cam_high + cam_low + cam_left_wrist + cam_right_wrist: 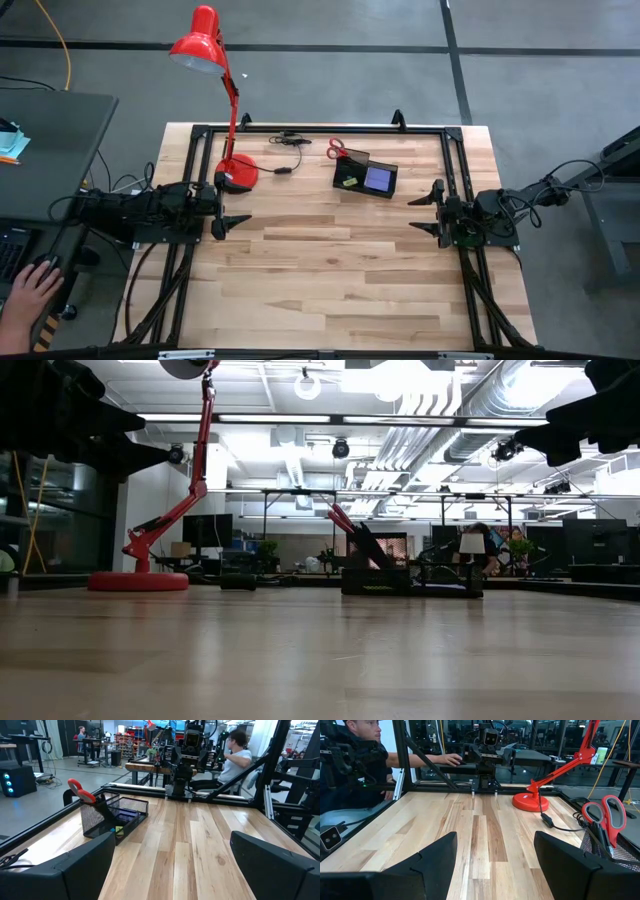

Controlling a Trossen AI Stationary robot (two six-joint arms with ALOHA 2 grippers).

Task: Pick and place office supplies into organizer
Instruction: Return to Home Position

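Seen from above, the organizer [352,164] sits on the table [330,270] at about 1 o'clock from the table's middle. The scissors [337,150] stand handles-up in its taller section, at the organizer's 11 o'clock corner. The purple pad [378,179] lies flat in the compartment on its 3 o'clock side. The green piece [349,182] lies in the compartment at its 8 o'clock.

The left claw [232,206] hangs at the table's 9 o'clock edge, fingers spread wide and holding nothing. The right claw [426,213] sits opposite at 3 o'clock, also wide and empty. Both are well apart from the organizer.

The lamp [237,172] has its base at 11 o'clock, with a cable [284,172] just beside it. A person's hand [30,290] shows off the table, past 8 o'clock.
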